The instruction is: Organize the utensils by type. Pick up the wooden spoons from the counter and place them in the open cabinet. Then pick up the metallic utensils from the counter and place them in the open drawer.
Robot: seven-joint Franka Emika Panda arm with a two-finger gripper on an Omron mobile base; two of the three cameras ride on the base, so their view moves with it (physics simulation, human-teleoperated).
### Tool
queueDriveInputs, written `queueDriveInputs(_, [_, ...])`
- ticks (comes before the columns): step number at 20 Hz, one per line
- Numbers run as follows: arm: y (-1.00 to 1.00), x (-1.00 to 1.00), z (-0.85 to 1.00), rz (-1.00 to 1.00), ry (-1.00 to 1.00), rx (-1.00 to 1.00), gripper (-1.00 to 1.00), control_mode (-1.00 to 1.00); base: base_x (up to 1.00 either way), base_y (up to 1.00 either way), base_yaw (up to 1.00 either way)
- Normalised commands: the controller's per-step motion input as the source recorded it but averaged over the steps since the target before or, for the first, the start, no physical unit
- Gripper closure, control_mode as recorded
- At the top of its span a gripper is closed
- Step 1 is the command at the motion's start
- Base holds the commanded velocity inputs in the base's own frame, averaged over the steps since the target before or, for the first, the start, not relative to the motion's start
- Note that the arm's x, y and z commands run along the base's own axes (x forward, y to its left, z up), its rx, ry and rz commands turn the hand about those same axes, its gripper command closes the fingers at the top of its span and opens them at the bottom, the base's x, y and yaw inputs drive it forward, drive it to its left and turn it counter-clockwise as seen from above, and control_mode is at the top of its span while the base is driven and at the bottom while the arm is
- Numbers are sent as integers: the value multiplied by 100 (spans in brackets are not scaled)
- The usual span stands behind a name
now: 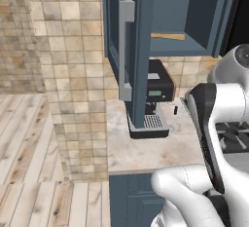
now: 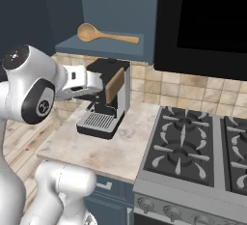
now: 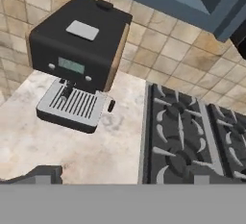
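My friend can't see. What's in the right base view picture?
A wooden spoon lies on the shelf of an open blue cabinet, above a black coffee machine on a beige counter. A gas stove sits to the right, and the white robot arm rises at left.

cabinet [image 1: 146, 36]: door open | wooden spoon [image 1: 168, 36]: on shelf | coffee machine [image 1: 153, 99]: on counter [image 1: 146, 148]
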Motion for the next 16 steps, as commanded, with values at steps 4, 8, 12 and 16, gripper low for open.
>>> queueDriveInputs(4, [-21, -38, -38, -1, 0, 25, -100, -100, 0, 0, 0])
queueDriveInputs(8, [-3, -39, -37, -1, 0, 13, -100, -100, 0, 0, 0])
queueDriveInputs(12, [3, -26, -23, -10, 0, 2, -100, -100, 0, 0, 0])
queueDriveInputs(16, [2, -16, -6, -14, 0, 3, -100, -100, 0, 0, 0])
